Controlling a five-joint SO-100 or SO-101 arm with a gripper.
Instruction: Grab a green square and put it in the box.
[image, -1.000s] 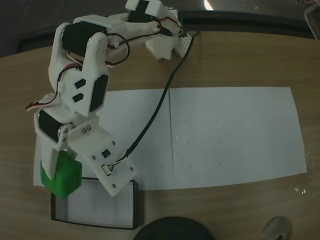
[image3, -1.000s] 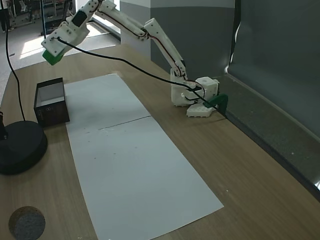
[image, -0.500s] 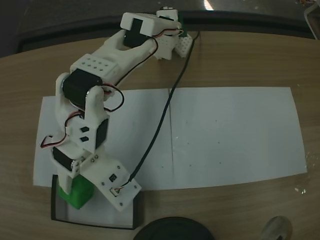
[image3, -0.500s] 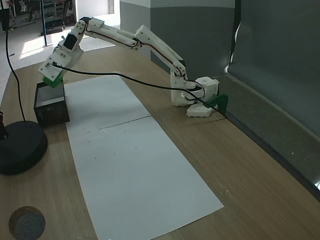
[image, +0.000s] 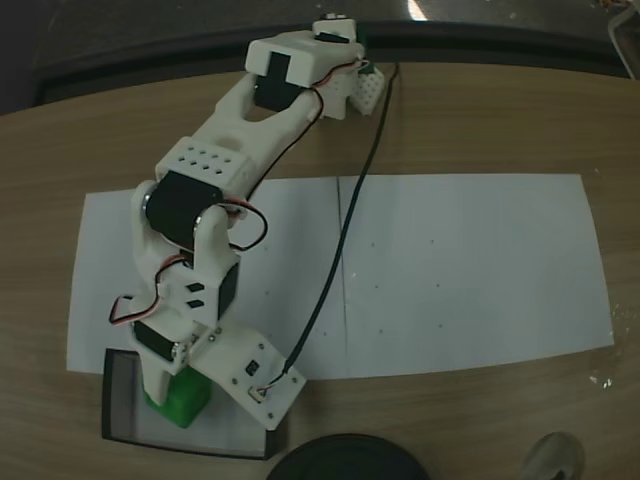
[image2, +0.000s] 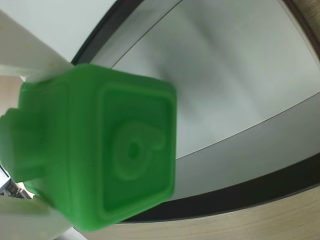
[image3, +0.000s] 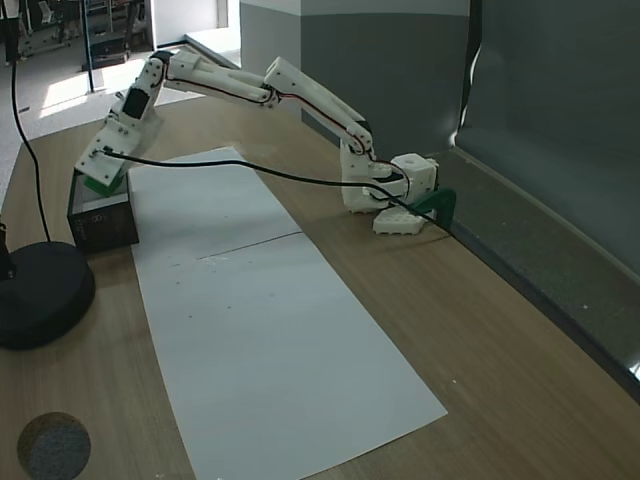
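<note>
In a fixed view from above, the box (image: 118, 400) sits at the lower left of the frame, its thin black walls framing a pale floor, with its upper edge just at the bottom border of the white paper sheet (image: 460, 270). The green square (image: 178, 400) hangs over the middle of the box floor, clamped in the gripper (image: 172, 392), whose white fingers close against its sides. Whether the cube touches the floor cannot be told from here. The white arm (image: 215, 180) runs from the gripper diagonally up to its base (image: 345, 85) at the top centre of the frame, and a black cable (image: 340, 240) trails from the wrist up across the paper to the base. The rim of a round black disc (image: 345, 455) shows at the bottom edge, right of the box.

In the wrist view, the green square (image2: 100, 150) takes up the left half of the frame, its embossed round mark facing the camera, with a white finger (image2: 30, 50) pressed on its upper left. Behind it lie the pale floor and dark wall of the box (image2: 240, 195).

In a fixed view from the side, the black disc (image3: 40, 295) is at the far left, the box (image3: 100, 225) just above and right of it, and the green square (image3: 103, 180) at the box's top opening, gripped. The arm (image3: 250, 85) stretches right to its base (image3: 390, 190).
</note>
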